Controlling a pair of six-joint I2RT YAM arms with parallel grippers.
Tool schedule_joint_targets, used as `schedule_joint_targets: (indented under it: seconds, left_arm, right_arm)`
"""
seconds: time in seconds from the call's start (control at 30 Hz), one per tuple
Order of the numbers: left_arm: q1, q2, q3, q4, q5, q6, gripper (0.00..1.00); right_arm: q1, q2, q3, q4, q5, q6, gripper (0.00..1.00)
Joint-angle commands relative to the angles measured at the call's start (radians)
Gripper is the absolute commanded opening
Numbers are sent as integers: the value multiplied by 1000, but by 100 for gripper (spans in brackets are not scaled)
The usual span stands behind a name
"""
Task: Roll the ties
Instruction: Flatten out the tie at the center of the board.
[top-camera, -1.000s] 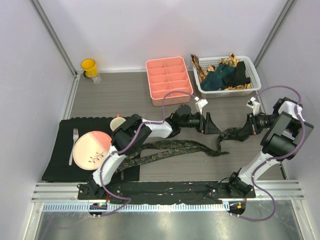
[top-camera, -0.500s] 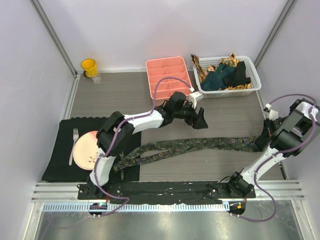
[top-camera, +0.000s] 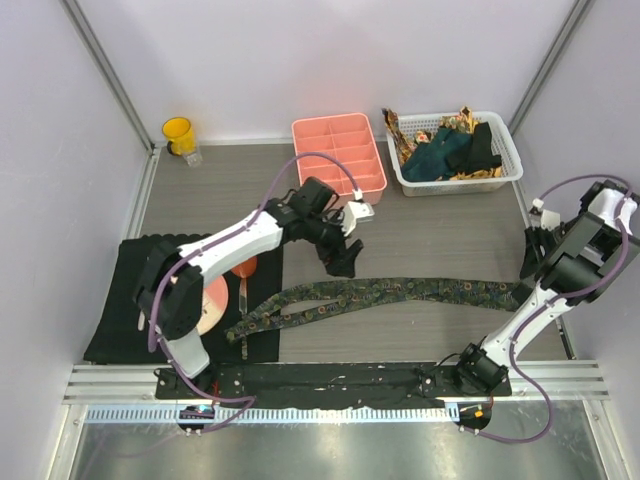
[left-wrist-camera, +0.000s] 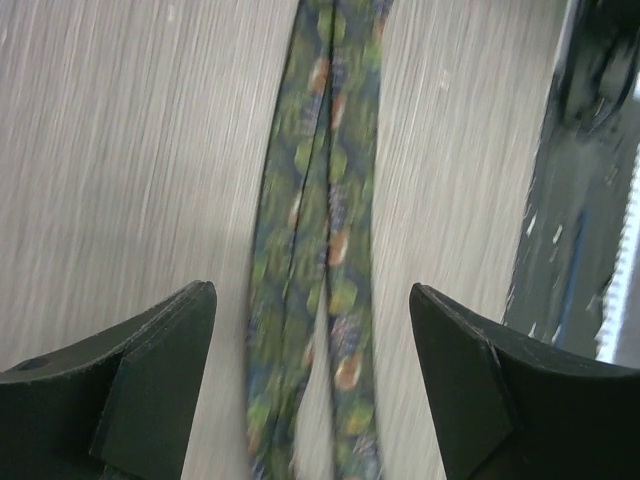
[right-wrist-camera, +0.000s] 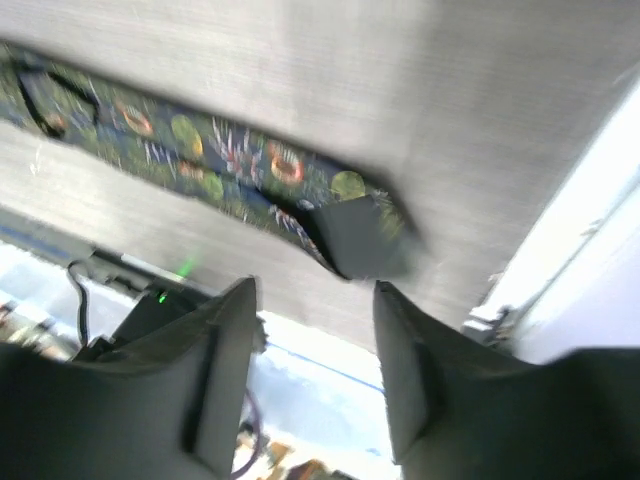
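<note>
A dark tie (top-camera: 400, 290) with a small multicoloured pattern lies stretched flat across the table, doubled over, its fold on the black placemat (top-camera: 120, 320) and both ends toward the right. My left gripper (top-camera: 345, 262) hovers open just above its middle; in the left wrist view the tie (left-wrist-camera: 320, 250) runs lengthwise between the spread fingers (left-wrist-camera: 150, 380) of the gripper (left-wrist-camera: 312, 290). My right gripper (top-camera: 533, 262) stands by the wide end, open (right-wrist-camera: 315, 288) and holding nothing. More ties (top-camera: 445, 150) are piled in the white basket (top-camera: 505, 170).
A pink compartment tray (top-camera: 338, 160) stands at the back centre next to the basket. A yellow cup (top-camera: 178, 133) sits in the back left corner. A pink plate (top-camera: 212, 300) lies on the placemat, partly under the left arm.
The right gripper drew the tie's wide end rightward until the tie lay straight, then opened and let it go. The left gripper swung left and rose a little over the tie's middle.
</note>
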Motion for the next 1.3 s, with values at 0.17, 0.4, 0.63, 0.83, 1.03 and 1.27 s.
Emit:
schedule_joint_targets:
  seconds: [0.17, 0.4, 0.63, 0.83, 1.03, 1.27]
  left_arm:
    - [23, -210, -129, -360, -83, 418, 82]
    - [75, -287, -238, -345, -73, 418, 78]
    - [138, -264, -218, -329, -37, 366, 78]
    - [139, -280, -232, -308, -26, 352, 78]
    - [141, -288, -246, -303, -19, 340, 77]
    - [141, -287, -255, -295, -31, 341, 78]
  right_arm:
    - [107, -105, 115, -59, -154, -94, 59]
    - [312, -310, -262, -64, -296, -88, 50]
    - [464, -322, -398, 197, -302, 215, 47]
    - [496, -341, -478, 339, -170, 336, 50]
    - [498, -327, -542, 445, -83, 411, 51]
    - [501, -298, -565, 479, -85, 419, 43]
